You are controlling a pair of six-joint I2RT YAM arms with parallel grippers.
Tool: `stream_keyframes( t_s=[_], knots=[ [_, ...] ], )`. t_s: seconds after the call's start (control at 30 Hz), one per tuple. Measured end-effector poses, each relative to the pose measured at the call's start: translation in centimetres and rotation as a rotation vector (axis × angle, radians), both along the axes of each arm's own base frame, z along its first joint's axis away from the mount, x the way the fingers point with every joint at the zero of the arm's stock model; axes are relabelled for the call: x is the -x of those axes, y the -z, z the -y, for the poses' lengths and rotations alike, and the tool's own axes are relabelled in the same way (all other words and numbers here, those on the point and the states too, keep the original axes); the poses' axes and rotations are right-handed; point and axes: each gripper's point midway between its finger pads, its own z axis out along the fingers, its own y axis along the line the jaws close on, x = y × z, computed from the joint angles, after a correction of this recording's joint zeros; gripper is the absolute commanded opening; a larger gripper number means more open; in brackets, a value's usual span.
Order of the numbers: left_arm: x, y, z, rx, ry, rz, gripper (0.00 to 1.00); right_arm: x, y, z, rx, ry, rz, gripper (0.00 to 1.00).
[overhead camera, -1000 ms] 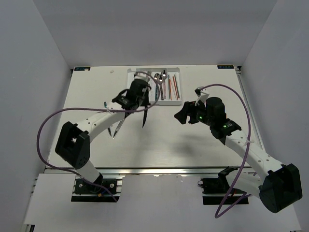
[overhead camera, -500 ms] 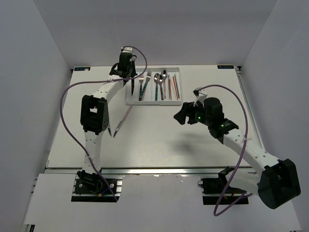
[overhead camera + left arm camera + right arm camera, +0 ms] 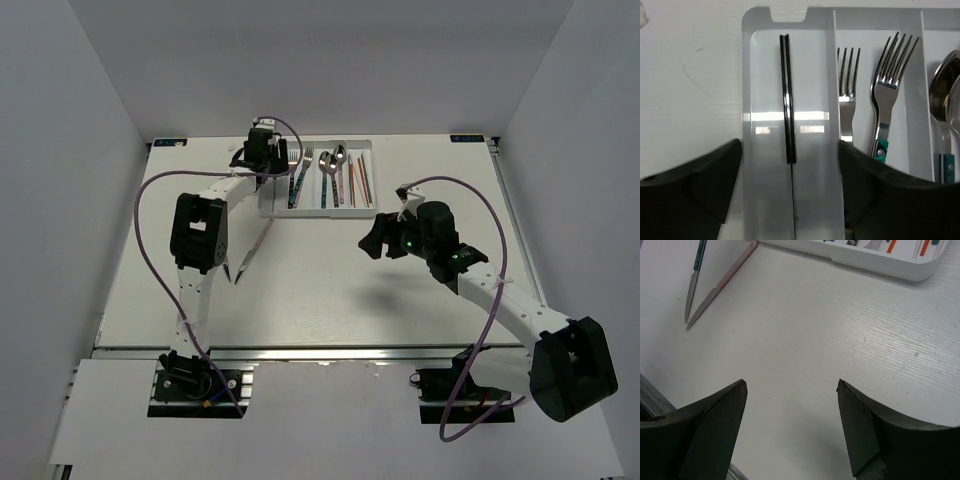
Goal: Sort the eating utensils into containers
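the left tool [image 3: 790, 172] hangs over the far left slot of the tray [image 3: 746, 75], at the far edge of the tabletop [image 3: 830, 340]. its fingers are apart, one on each side of the slot, and touch nothing. between them a slim black piece [image 3: 787, 100] lies lengthwise on the slot floor, free of both fingers; whether it is a knife on edge or a pair of sticks, i cannot tell.

in the next slot to the right lie three forks [image 3: 888, 75], tines toward the far end, the right one with a teal handle. beyond them are spoons [image 3: 942, 85], and in the rightmost slot thin chopsticks [image 3: 358, 185], red among them.

the right tool [image 3: 791, 387] hovers over bare tabletop, well clear of the tray's near right corner, its fingers spread wide and holding nothing.

two pieces lie loose on the tabletop near the tray's near left corner: a teal-handled knife [image 3: 691, 295] and a pink-handled knife [image 3: 732, 272]. their tips come close together and point toward the near edge, while their handles spread apart toward the tray.
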Motion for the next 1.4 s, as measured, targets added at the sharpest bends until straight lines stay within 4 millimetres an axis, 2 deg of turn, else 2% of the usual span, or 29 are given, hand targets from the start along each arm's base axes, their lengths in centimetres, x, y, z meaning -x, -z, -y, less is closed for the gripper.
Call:
stream_keyframes(
  t_s=[0.03,0.1,0.17,0.23,0.37,0.4,0.47,0.5,0.57,0.6,0.73,0.8,0.87,1.1,1.17,1.27,1.33,1.4],
  knots=[
    [0.6,0.0,-0.1,0.004,-0.001,-0.007,0.98,0.0,0.0,0.0,0.000,0.000,-0.001,0.78],
    [1.5,-1.0,-0.3,0.012,-0.010,-0.008,0.98,0.0,0.0,0.0,0.001,0.000,0.000,0.78],
    [2.0,-3.7,-0.5,0.025,-0.014,0.020,0.98,0.0,0.0,0.0,0.001,0.000,-0.001,0.78],
    [2.9,-7.7,-0.7,0.048,-0.017,0.073,0.98,0.0,-0.1,0.1,0.002,0.001,0.004,0.78],
    [8.0,-17.1,-1.9,0.108,-0.029,0.194,0.98,0.0,-0.7,0.2,-0.002,0.004,0.027,0.78],
    [10.2,-18.7,-2.7,0.117,-0.041,0.219,0.98,0.0,-0.9,0.2,-0.002,0.003,0.033,0.78],
    [13.9,-19.7,-3.9,0.127,-0.068,0.249,0.98,0.0,-1.0,0.2,-0.002,0.001,0.038,0.78],
    [15.5,-19.1,-4.4,0.122,-0.081,0.241,0.98,0.0,-1.0,0.2,0.000,-0.001,0.039,0.78],
    [18.0,-16.2,-5.0,0.098,-0.101,0.187,0.97,0.0,-0.9,0.2,0.002,-0.004,0.041,0.78],
    [18.7,-14.4,-4.9,0.082,-0.099,0.152,0.97,0.0,-0.9,0.2,0.003,-0.005,0.042,0.78],
    [21.0,-5.1,-3.3,-0.014,-0.045,-0.053,0.97,0.2,-0.8,0.2,0.004,-0.009,0.041,0.78],
    [22.1,-1.6,-2.6,-0.041,-0.012,-0.131,0.97,0.4,-0.7,0.3,0.003,-0.013,0.040,0.78],
    [22.8,0.6,-2.5,-0.055,0.002,-0.177,0.96,0.4,-0.7,0.3,0.001,-0.015,0.042,0.78],
    [22.0,4.0,-1.8,-0.048,0.030,-0.203,0.92,0.5,-1.1,0.1,-0.010,-0.027,0.051,0.78],
    [22.1,5.1,-1.8,-0.054,0.034,-0.224,0.86,0.6,-1.1,0.0,-0.012,-0.032,0.050,0.79],
    [21.3,5.1,-1.5,-0.059,0.037,-0.212,0.62,0.7,-1.1,0.0,-0.014,-0.036,0.049,0.79],
    [20.9,5.2,-1.4,-0.062,0.036,-0.208,0.61,0.7,-1.1,-0.1,-0.015,-0.038,0.048,0.79],
    [20.8,5.2,-1.4,-0.058,0.035,-0.208,0.53,0.7,-1.1,-0.1,-0.015,-0.039,0.048,0.79]
  ],
)
